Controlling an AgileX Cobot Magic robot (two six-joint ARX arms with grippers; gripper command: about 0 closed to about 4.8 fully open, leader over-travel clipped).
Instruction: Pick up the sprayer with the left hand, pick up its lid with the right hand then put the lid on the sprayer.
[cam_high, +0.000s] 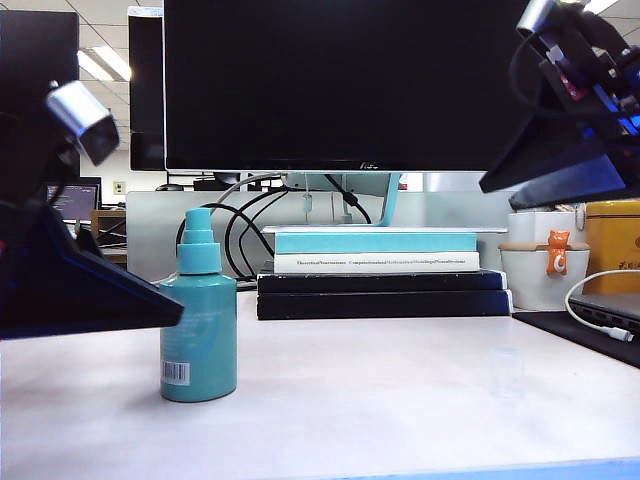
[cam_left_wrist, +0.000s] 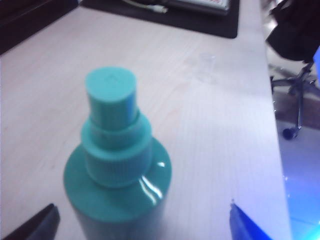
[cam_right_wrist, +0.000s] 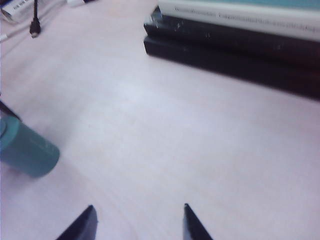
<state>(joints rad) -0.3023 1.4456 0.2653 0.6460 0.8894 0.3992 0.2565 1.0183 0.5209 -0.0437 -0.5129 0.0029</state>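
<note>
Two grippers hang over the pale table (cam_high: 330, 400). The sprayer (cam_high: 198, 330) stands upright on it, in front of the stack of books (cam_high: 380, 275) and off to the left of them. The left gripper (cam_left_wrist: 142, 222) is just left of the sprayer, jaws wide apart, not touching. The tiny clear lid (cam_high: 507, 372) sits well to the sprayer's right. The right gripper (cam_right_wrist: 140, 222) hovers above bare table right of the sprayer, jaws apart and holding nothing.

Bright ceiling light, soft shadows; wrist views blurred, glare on the sprayer (cam_left_wrist: 117, 187) shoulder.
</note>
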